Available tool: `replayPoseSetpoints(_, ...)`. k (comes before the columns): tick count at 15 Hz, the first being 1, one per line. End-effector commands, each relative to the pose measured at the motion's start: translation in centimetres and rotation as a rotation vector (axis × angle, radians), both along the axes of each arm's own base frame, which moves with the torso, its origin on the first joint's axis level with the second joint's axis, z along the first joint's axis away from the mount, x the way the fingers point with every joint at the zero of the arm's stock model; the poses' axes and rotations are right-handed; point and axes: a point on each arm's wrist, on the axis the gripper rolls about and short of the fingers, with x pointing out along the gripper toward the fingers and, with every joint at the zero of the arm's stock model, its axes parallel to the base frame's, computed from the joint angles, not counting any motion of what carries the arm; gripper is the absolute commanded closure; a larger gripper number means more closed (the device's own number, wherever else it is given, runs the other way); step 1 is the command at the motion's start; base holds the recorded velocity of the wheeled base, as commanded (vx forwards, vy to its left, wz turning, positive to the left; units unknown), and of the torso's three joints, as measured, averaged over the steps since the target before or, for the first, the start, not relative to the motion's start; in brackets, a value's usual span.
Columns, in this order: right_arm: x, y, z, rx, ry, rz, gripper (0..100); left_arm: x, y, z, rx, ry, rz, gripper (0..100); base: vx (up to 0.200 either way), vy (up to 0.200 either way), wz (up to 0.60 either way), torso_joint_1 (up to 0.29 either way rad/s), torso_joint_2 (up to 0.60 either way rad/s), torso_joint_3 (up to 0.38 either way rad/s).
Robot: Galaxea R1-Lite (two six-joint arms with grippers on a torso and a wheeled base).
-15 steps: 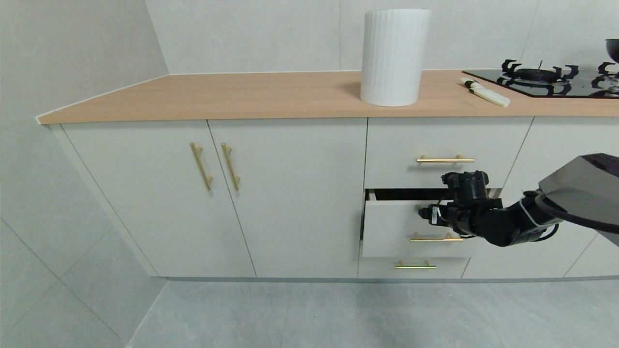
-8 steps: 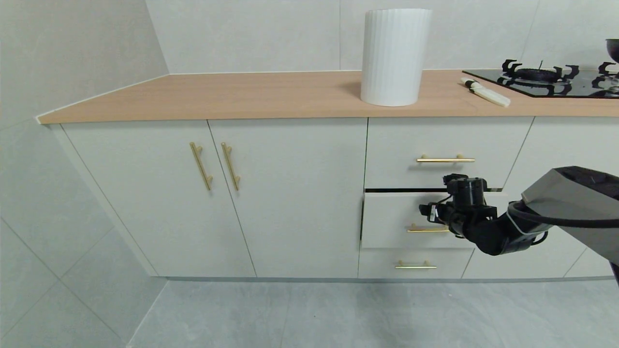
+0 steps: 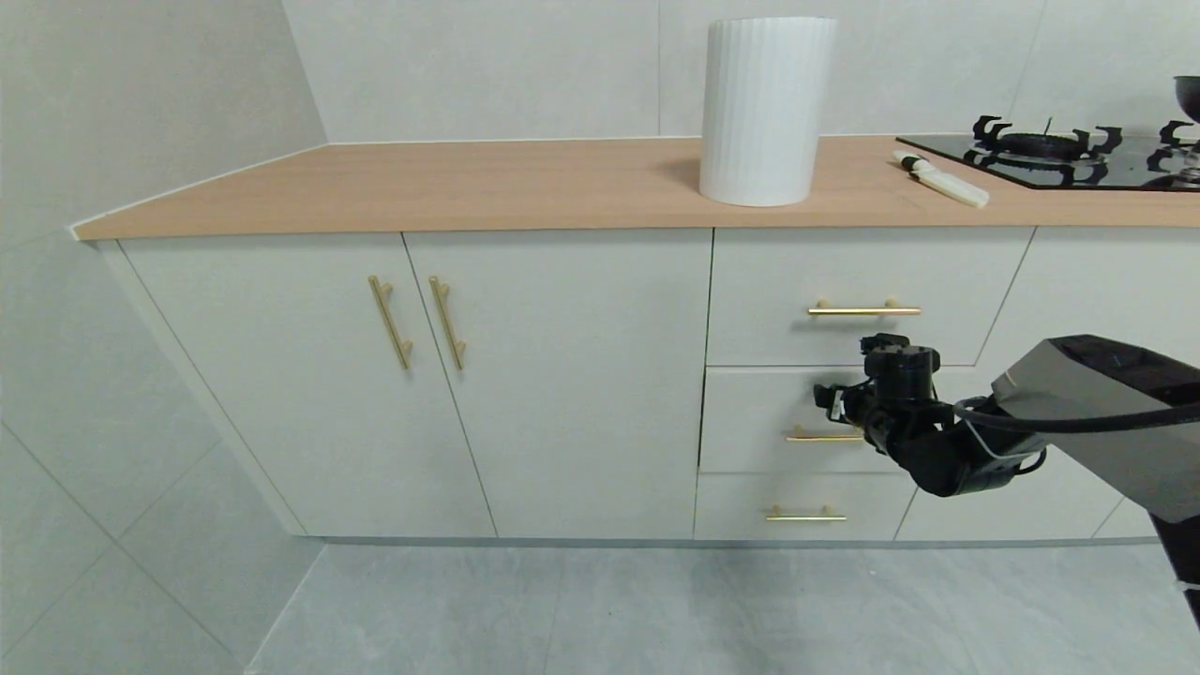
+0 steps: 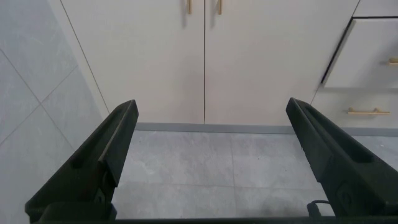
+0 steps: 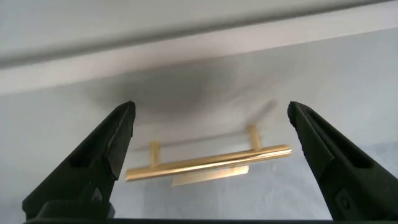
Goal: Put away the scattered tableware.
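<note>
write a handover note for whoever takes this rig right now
Right gripper: open, at the gold bar handle of the pale middle drawer, holding nothing.
Left gripper: open, empty, low over the grey floor.
Done: middle drawer sits shut, flush with its neighbours.
To do: a long white utensil lies on the wooden countertop beside the black hob; it is not yet put away.

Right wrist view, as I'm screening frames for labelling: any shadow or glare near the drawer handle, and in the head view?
Right wrist view: a soft dark shadow lies on the drawer front above the gold handle, no strong glare; head view: even light, the glossy hob mirrors its burner grates.
</note>
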Motion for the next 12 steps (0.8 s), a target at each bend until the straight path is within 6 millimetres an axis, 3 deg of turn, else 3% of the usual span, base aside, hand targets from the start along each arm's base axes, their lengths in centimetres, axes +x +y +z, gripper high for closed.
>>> replayPoseSetpoints(1, 0.31, -0.08, -0.73, -0.001, 0.006, -0.003, 0, 0.00, 0.00, 0.00, 0.000, 0.000, 0.001, 0, 0.000, 0.000, 0.00, 0.000, 0.00, 0.000)
replayPoseSetpoints(12, 1.25, -0.30, -0.64, 0.007, -0.023, -0.015, 0, 0.00, 0.00, 0.00, -0.001, 0.000, 0.001, 0, 0.000, 0.000, 0.00, 0.000, 0.00, 0.000)
